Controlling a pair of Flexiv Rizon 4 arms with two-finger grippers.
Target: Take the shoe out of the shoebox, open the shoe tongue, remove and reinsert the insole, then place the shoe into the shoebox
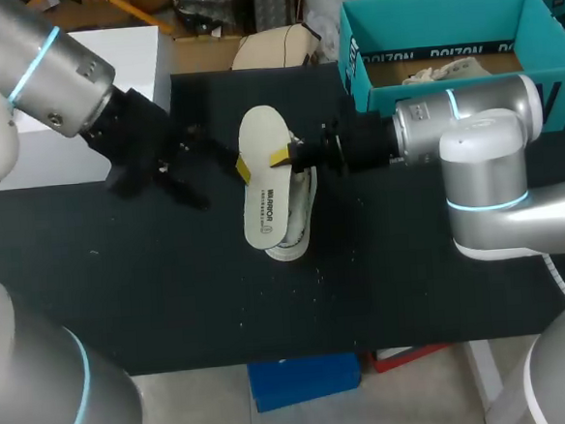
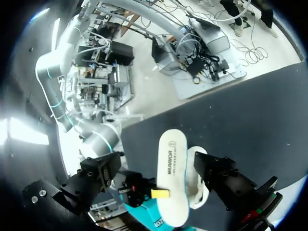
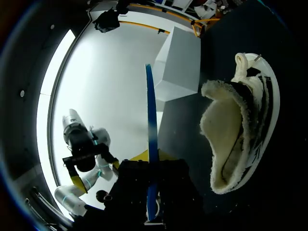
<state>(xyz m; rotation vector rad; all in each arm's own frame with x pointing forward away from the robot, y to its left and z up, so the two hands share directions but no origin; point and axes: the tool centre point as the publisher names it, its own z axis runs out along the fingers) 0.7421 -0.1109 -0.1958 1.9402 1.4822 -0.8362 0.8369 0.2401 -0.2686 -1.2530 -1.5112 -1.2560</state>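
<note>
Right fingers (image 1: 279,157) pinch the flat white foam insole (image 1: 268,208) just above the white fleece-lined shoe (image 1: 301,220) lying on the black counter (image 1: 172,297); left fingers (image 2: 226,175) stand wide, empty. With nothing steadying the shoe, pushing in could shove it aside or buckle the insole.

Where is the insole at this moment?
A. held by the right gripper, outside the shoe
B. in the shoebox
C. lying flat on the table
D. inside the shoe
A: the right gripper pinches the insole from both sides, outside the shoe.
</note>
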